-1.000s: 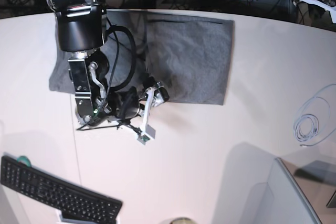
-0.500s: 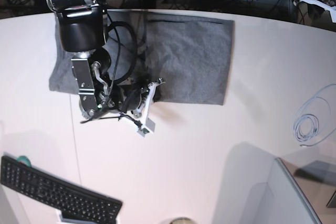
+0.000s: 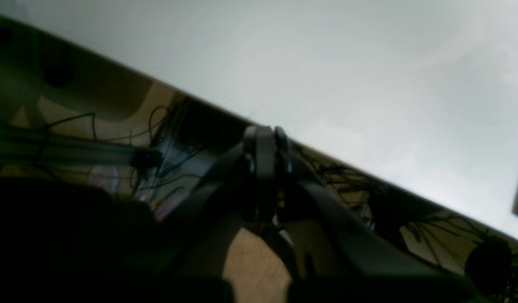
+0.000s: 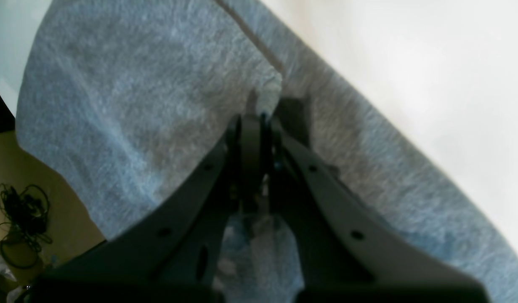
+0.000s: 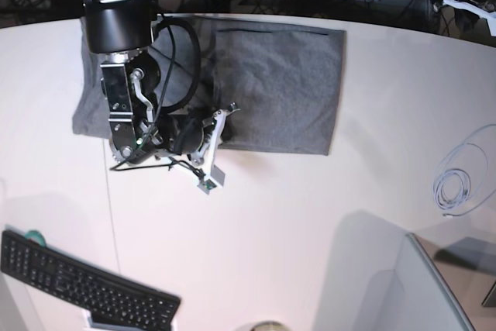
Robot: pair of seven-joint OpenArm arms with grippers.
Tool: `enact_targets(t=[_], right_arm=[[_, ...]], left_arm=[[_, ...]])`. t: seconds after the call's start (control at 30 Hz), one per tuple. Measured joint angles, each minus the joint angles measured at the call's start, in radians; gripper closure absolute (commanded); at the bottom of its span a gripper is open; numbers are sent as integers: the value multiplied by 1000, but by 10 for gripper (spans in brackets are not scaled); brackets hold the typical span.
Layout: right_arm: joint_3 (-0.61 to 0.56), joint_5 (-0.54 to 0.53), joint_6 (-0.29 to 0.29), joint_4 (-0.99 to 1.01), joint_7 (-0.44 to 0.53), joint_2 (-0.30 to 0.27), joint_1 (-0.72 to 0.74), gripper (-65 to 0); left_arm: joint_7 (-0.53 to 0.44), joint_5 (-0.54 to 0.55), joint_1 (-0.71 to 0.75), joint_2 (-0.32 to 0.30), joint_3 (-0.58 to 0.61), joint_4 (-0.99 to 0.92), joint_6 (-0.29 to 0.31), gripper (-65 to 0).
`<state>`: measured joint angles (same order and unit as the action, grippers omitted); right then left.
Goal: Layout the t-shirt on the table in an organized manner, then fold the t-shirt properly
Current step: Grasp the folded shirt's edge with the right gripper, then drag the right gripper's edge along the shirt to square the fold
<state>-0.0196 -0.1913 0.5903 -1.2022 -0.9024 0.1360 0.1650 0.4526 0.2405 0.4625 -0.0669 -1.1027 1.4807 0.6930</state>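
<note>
Base view shows the big white smooth bench (image 5: 310, 215) with a curved far edge. A plain grey soft cotton t-shirt (image 5: 287, 83) lies flat on the bench, close to the far edge. It looks like a neat, wide rectangle. One part of it sticks out past the black arm, toward the left side of this view.

The right gripper (image 5: 221, 123) is at the near edge of the t-shirt, about in the middle of that edge. Its black arm hangs over the left part of the cloth and hides some of it.

The right wrist view looks down along that gripper (image 4: 253, 115). Its two dark fingers are pressed together, with a small fold of grey cloth pinched between the tips. The t-shirt (image 4: 128, 105) fills most of that picture, and white bench (image 4: 431, 84) shows beside it.

The left wrist view shows the left gripper (image 3: 265, 134) closed with nothing in it. It hangs in the air by the edge of the bench (image 3: 326, 63), with dark cables on the floor below.

A black keyboard (image 5: 77, 284) lies at the near left corner of the bench. A coiled pale cable (image 5: 457, 184) lies near the right edge.
</note>
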Motion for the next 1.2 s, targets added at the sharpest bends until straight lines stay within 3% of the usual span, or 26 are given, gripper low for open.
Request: enact_targets(t=[0.07, 0.33, 0.47, 0.53, 0.63, 0.73, 0.97, 1.2], right_arm=[[21, -1, -32, 0, -3, 3, 1, -2], [39, 0, -53, -1, -6, -6, -19, -2], [39, -3, -131, -2, -1, -8, -17, -15], [39, 1, -139, -8, -6, -9, -17, -98], [39, 5, -143, -56, -17, -9, -26, -293], [55, 3, -146, -151, -113, -10, -50, -423], [66, 8, -142, -600, -270, -53, -273, -402], [-57, -3, -138, -629, -241, -53, -446, -392]], left_arm=[[-2, 3, -4, 0, 0, -9, 0, 0], [0, -1, 0, -1, 0, -27, 0, 0], [0, -1, 0, 0, 0, -27, 0, 0], [0, -1, 0, 0, 0, -27, 0, 0], [0, -1, 0, 0, 0, -27, 0, 0], [0, 0, 1, 0, 0, -27, 0, 0], [-3, 0, 0, -17, -4, -28, 0, 0], [-6, 2, 0, -31, 0, -28, 0, 0]])
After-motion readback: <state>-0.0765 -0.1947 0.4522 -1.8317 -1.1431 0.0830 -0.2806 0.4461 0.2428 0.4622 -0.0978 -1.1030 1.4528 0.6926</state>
